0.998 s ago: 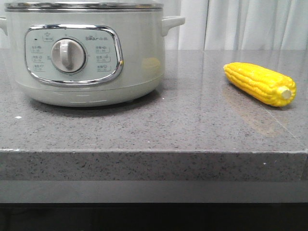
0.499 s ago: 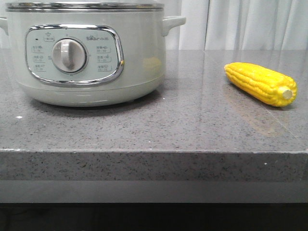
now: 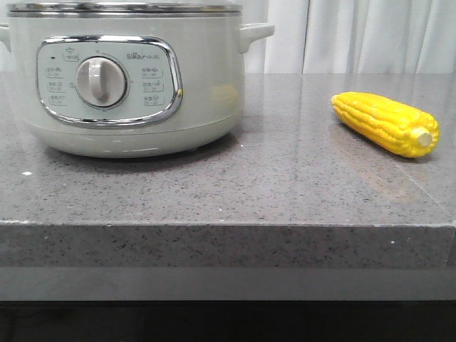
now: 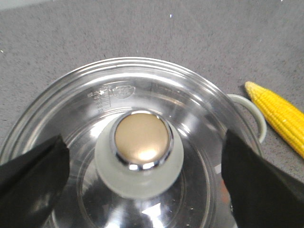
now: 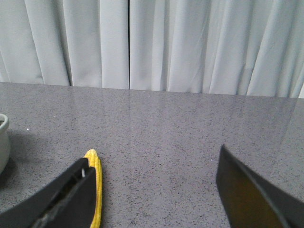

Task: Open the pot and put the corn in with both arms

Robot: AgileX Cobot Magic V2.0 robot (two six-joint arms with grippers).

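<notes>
The pale grey-green pot [image 3: 128, 85] stands at the left of the grey stone counter, its dial facing me. Its glass lid [image 4: 142, 90] is on, with a round knob [image 4: 140, 152] topped in gold. My left gripper [image 4: 142, 190] hangs open over the lid, its black fingers [image 4: 33, 175] wide on either side of the knob, not touching it. The yellow corn [image 3: 386, 123] lies on the counter at the right, stub end toward me; it also shows in the left wrist view [image 4: 280, 116]. My right gripper [image 5: 152, 190] is open above the counter, the corn's tip [image 5: 95, 185] beside one finger.
The grey counter [image 3: 271, 185] ends in a front edge near me. White curtains [image 5: 152, 42] hang behind it. One of the pot's side handles [image 3: 255, 33] sticks out toward the corn.
</notes>
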